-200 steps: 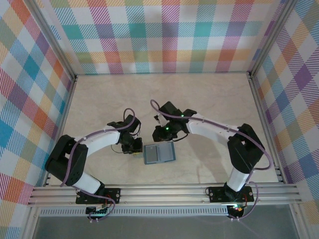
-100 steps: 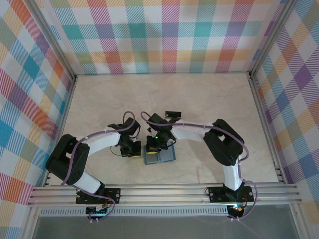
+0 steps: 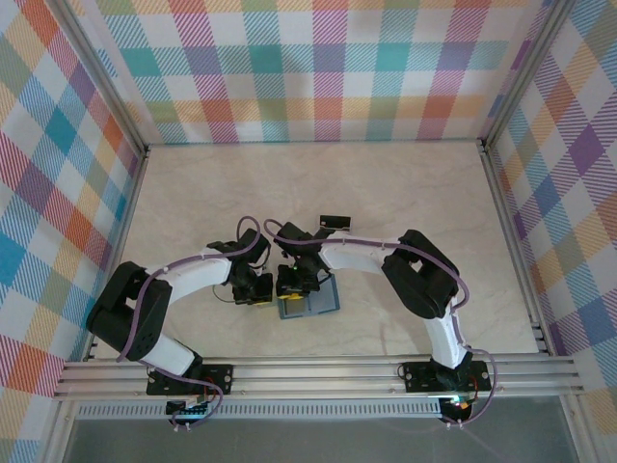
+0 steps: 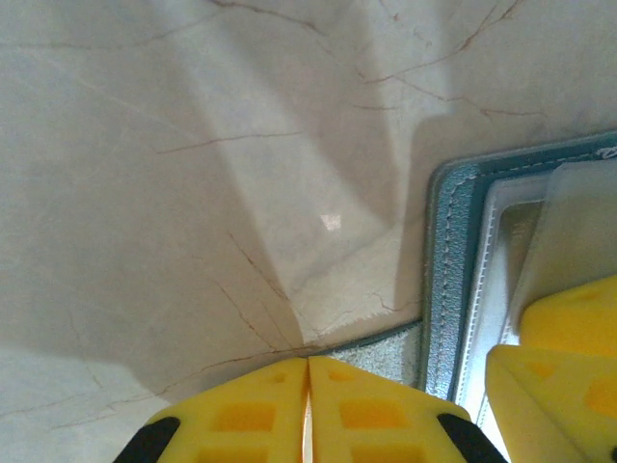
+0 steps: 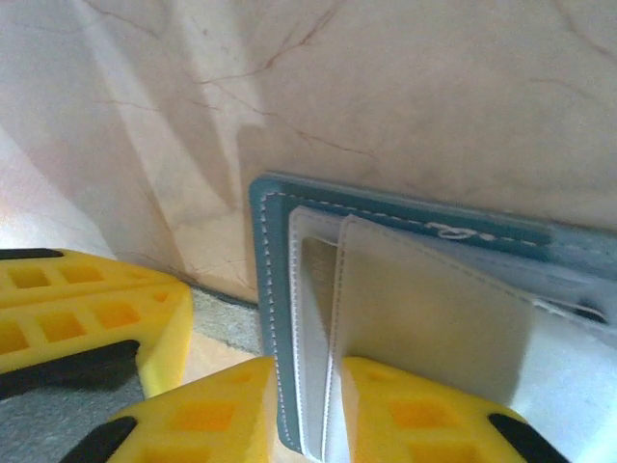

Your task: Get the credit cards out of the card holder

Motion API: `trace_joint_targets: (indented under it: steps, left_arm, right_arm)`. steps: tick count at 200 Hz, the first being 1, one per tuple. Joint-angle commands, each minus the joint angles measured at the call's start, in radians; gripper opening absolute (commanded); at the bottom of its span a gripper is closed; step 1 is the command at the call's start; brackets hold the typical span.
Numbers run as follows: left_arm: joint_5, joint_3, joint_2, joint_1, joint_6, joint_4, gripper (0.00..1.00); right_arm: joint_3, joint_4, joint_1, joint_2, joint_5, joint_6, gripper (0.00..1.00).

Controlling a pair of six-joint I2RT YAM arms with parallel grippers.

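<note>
The teal card holder (image 3: pixel 316 301) lies open on the table, its pale grey inside facing up. My left gripper (image 3: pixel 257 291) is shut, tips down on the table at the holder's grey side tab (image 4: pixel 390 347), just left of the teal edge (image 4: pixel 445 260). My right gripper (image 3: pixel 292 285) stands over the holder's left edge. In the right wrist view its jaws (image 5: pixel 308 405) are slightly parted, with the teal edge (image 5: pixel 270 289) and a raised pale sleeve (image 5: pixel 424 309) showing in the gap. The credit cards are hidden.
The two grippers sit close together at the holder's left side; the left one's yellow finger (image 5: pixel 87 309) shows beside the right one. Beige marble table (image 3: pixel 405 203) stretches behind, with checked walls around and a metal rail (image 3: pixel 318 374) in front.
My right arm swung left and down from above the holder's back right onto its left edge; its jaws closed, then parted a little. The left gripper stayed put, shut.
</note>
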Motion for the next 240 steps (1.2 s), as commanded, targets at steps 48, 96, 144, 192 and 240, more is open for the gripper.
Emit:
trace_joint_targets:
  steps: [48, 96, 144, 192, 240]
  left_arm:
    - [-0.013, -0.019, 0.001, 0.006, 0.019, -0.027, 0.10]
    - [-0.013, -0.016, 0.011, 0.006, 0.021, -0.030, 0.10]
    - [-0.011, 0.004, 0.026, 0.006, 0.028, -0.042, 0.10]
    - [-0.017, 0.021, 0.018, 0.006, 0.026, -0.066, 0.10]
    - [-0.005, 0.071, -0.028, 0.003, 0.020, -0.106, 0.10]
  right_arm:
    - [0.040, -0.222, 0.017, -0.012, 0.169, -0.037, 0.38]
    - [0.093, -0.356, 0.028, -0.015, 0.285, -0.070, 0.43]
    - [0.129, -0.477, 0.032, -0.009, 0.405, -0.088, 0.52]
    - [0.102, -0.489, 0.031, -0.038, 0.442, -0.087, 0.59]
    - [0.029, -0.377, 0.016, -0.110, 0.359, -0.090, 0.55]
